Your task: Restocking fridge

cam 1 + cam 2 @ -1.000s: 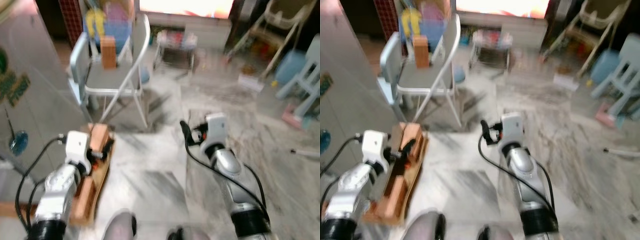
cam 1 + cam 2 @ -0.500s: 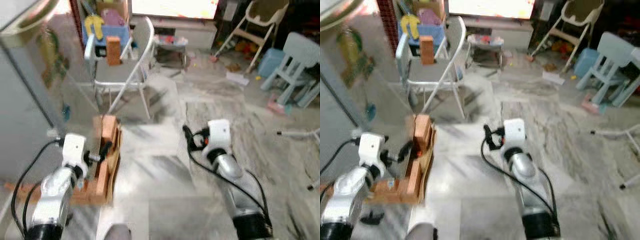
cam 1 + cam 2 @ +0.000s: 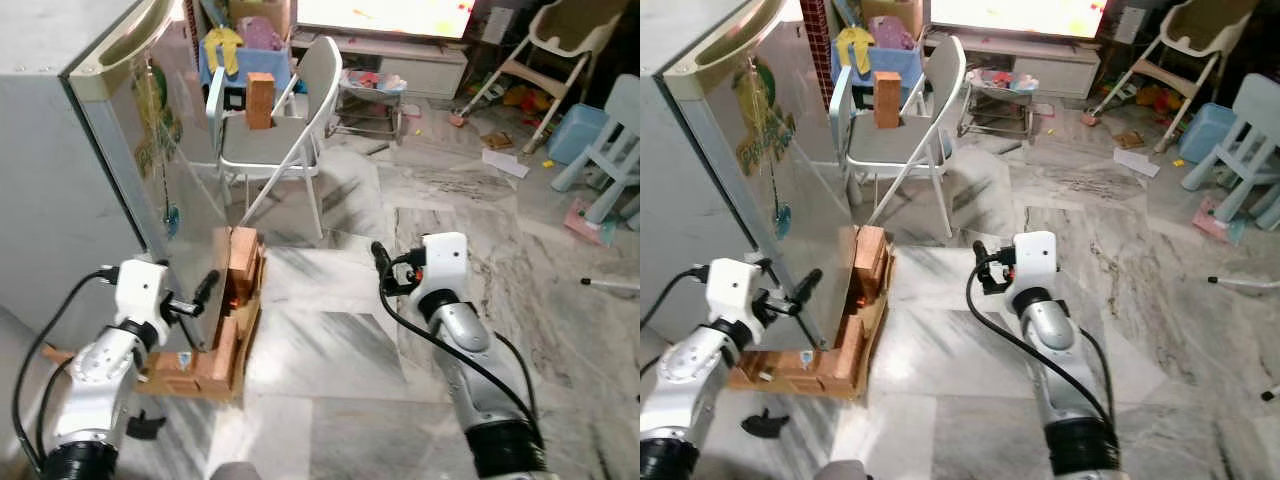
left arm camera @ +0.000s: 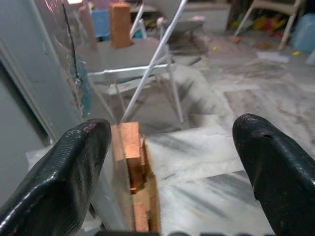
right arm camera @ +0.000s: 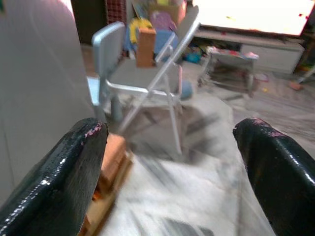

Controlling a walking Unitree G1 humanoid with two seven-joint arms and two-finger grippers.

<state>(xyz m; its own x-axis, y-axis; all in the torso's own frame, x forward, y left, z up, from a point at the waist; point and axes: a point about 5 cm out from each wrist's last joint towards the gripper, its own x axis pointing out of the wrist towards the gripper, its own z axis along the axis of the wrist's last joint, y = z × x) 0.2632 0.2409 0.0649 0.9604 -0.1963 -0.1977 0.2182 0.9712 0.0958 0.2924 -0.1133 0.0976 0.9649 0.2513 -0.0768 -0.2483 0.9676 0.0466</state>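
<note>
Fridge (image 3: 70,150) stands at our left w/ its door (image 3: 790,230) shut & its side toward us, raised on a wooden pallet (image 3: 225,335). Left hand (image 3: 205,290) sits just beside the door's lower edge, fingers (image 4: 78,162) apart & empty, probably placed to steady or pull the door; right hand (image 3: 380,262) hangs over bare marble floor (image 3: 330,350), also apart, free for stock. We judge the restock item is the brown carton (image 3: 260,100) upright on the folding chair (image 3: 285,135) beyond the fridge, well apart from both hands.

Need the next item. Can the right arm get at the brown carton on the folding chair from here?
Probably not yet. The right gripper is open and unobstructed, but the brown carton sits on the folding chair, well beyond it across bare floor.
</note>
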